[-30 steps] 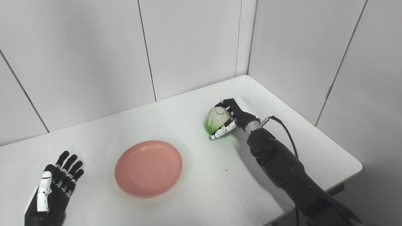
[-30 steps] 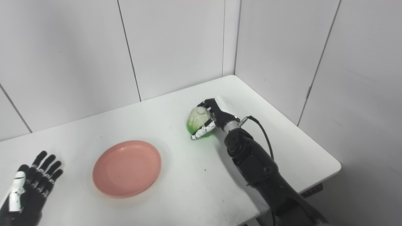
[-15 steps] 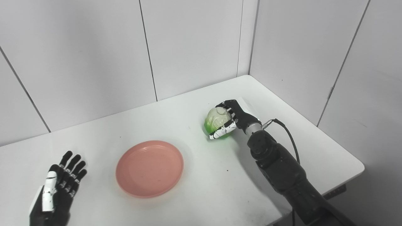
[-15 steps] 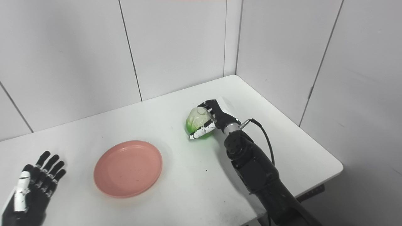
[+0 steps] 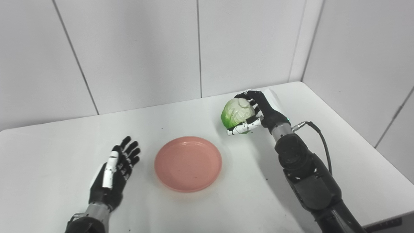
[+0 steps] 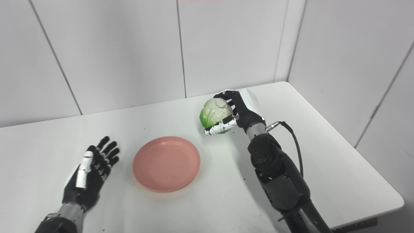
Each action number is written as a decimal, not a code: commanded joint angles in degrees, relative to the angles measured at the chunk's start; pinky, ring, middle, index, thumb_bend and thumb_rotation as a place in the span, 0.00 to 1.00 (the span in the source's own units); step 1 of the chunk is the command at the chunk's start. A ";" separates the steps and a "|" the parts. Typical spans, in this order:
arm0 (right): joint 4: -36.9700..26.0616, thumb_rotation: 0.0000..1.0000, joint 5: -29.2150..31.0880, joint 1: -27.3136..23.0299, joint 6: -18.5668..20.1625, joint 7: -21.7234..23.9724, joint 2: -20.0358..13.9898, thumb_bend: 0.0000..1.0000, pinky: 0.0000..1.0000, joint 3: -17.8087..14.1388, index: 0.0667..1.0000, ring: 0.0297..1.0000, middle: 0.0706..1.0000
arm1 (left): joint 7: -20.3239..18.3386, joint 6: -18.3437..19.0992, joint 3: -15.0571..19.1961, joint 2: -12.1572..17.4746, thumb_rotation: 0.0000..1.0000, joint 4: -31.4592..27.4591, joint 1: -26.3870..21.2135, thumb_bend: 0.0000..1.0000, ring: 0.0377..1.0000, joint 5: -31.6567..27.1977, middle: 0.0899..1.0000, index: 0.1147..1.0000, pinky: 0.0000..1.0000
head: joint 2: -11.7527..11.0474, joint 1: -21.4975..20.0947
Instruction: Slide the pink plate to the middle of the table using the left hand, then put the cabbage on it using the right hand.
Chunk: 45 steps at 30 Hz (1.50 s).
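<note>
I take the pink plate (image 5: 188, 163) as my landmark; it sits about mid-table, so I judge the slide done. Nearest me, just left of the plate, my left hand (image 5: 114, 170) is held palm inward with its fingers spread, holding nothing — parked clear of the drop. Beyond the plate, to its right, my right hand (image 5: 258, 111) is clamped around the cabbage (image 5: 237, 112), apparently lifted off the table (image 5: 339, 161) — ready to carry over. The right eye view shows the gap between cabbage and plate more plainly; the left shows the thumb under the cabbage.
</note>
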 commanded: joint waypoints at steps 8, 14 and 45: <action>-0.28 0.00 -0.29 -5.42 -3.67 2.48 2.63 0.52 0.37 4.15 0.49 0.38 0.45 | 2.77 1.86 -1.74 -2.56 1.00 -1.73 -0.30 0.45 0.95 2.01 0.94 0.93 0.99 | 0.42 5.72; 2.44 0.00 -0.03 -6.06 -7.11 2.94 5.03 0.51 0.35 7.17 0.51 0.37 0.45 | 4.97 2.40 -2.31 -4.09 1.00 -1.98 -0.64 0.47 0.94 3.38 0.93 0.93 0.96 | 0.83 7.97; 7.37 0.00 -8.80 -4.43 -11.47 4.99 5.24 0.51 0.37 15.39 0.51 0.36 0.43 | 5.92 5.41 -2.97 -4.59 1.00 -5.34 -0.50 0.47 0.93 3.90 0.92 0.92 0.95 | 4.49 6.98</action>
